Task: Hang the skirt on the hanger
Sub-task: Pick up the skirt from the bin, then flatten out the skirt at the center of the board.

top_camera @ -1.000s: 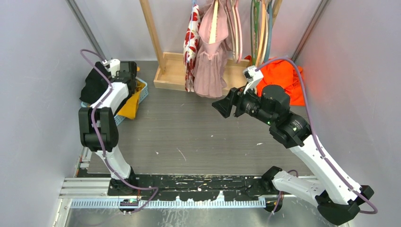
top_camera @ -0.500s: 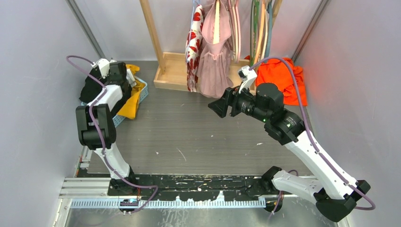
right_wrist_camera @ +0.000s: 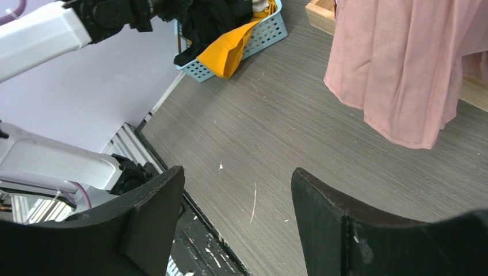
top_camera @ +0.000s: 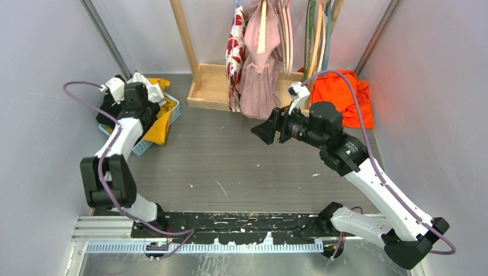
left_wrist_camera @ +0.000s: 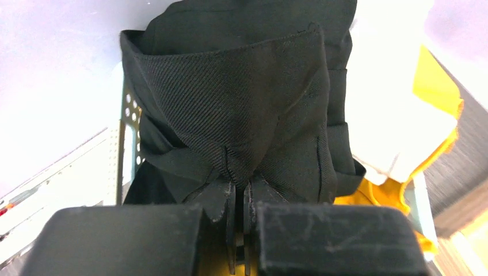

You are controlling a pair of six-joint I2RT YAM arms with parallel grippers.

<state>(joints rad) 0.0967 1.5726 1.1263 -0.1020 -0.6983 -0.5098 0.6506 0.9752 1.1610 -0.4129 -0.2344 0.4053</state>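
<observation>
1. Where the basket (right_wrist_camera: 262, 35) sits far left, the left jaws pinch a fold of the black skirt (left_wrist_camera: 241, 115) lying in it.
2. Right jaws hang spread above the surface (top_camera: 230, 167), near a pink dress (right_wrist_camera: 403, 75).

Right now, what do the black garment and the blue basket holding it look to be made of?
The black garment looks like woven cloth, probably matte twill: fine diagonal ribs show. The blue basket seems moulded plastic: smooth walls, regular grid of holes.
</observation>
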